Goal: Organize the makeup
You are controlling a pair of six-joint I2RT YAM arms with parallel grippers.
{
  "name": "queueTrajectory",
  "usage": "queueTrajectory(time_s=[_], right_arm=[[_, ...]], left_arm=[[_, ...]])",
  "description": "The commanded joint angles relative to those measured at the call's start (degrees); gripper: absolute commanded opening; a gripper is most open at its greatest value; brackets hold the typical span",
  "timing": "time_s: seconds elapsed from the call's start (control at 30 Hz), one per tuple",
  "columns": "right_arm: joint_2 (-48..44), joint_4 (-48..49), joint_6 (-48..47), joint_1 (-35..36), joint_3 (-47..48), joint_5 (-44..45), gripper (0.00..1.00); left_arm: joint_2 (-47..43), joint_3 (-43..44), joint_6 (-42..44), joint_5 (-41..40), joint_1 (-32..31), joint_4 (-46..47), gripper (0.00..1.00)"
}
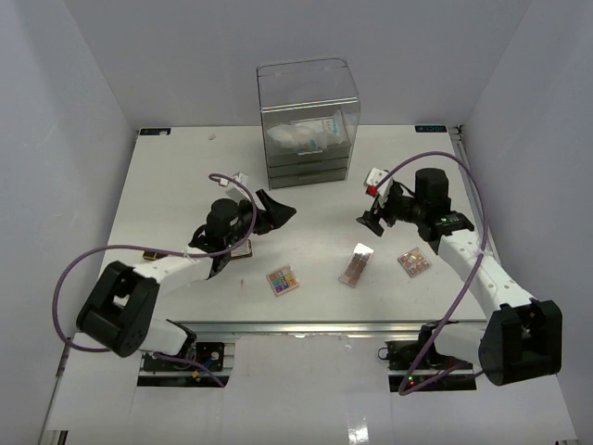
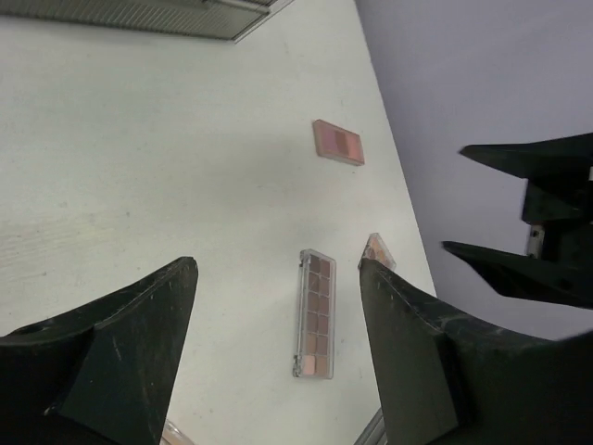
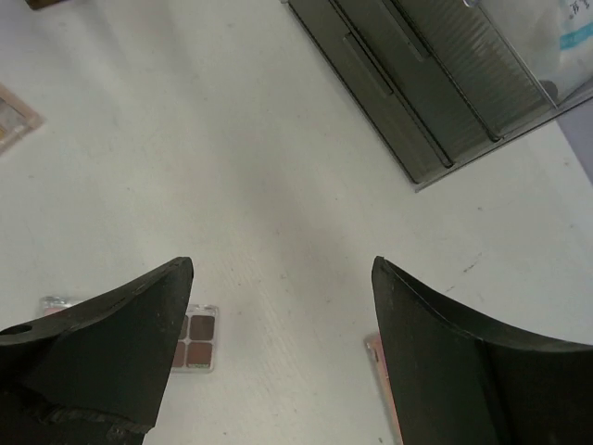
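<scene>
- Top external: left gripper (image 1: 275, 211) and right gripper (image 1: 371, 215) both gape, empty. A colourful palette (image 1: 283, 280) and a long palette (image 1: 356, 265) lie on the table (image 1: 176, 185).
- Left wrist: fingers (image 2: 120, 352) spread wide, with the long palette (image 2: 316, 313) on the table between them.
- Right wrist: fingers (image 3: 111, 352) apart, with a small brown palette (image 3: 196, 339) beside one.

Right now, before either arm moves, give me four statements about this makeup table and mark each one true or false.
1. The left end effector and the right end effector are both open and empty. True.
2. The long palette lies inside the clear drawer box. False: it lies on the table, in front of the box, between the two arms.
3. The clear drawer box stands at the far side of the table. True.
4. The box's top compartment is empty. False: white makeup items show through its clear wall.
</scene>
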Motion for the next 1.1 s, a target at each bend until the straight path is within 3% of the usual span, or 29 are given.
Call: queueTrajectory(time_s=[0.0,0.13,0.43,0.6,0.8,1.07], right_arm=[[1.5,-2.1,11.2,-7.9,2.8,-20.6,0.85],[-0.1,-2.2,11.7,-13.2,1.3,-25.1,0.86],[-1.6,-2.1,11.5,-13.7,0.8,-20.4,0.86],[-1.8,-2.1,11.5,-13.7,0.5,-19.9,0.86],[-2.1,-2.0,11.6,-13.7,0.5,-19.5,0.85],[-3.0,-1.7,11.9,-16.3,0.0,-21.3,0.86]], left_arm=[[10.4,4.5,-6.2,6.6,1.7,12.4,0.73],[23.2,9.4,-12.6,3.3,1.8,22.8,0.68],[41.5,22.5,-20.9,-7.7,1.7,33.9,0.64],[45.0,27.9,-21.3,-9.1,1.3,36.1,0.63],[45.9,30.6,-23.5,-13.3,1.3,31.6,0.62],[47.9,32.7,-28.3,-16.9,1.3,28.2,0.48]])
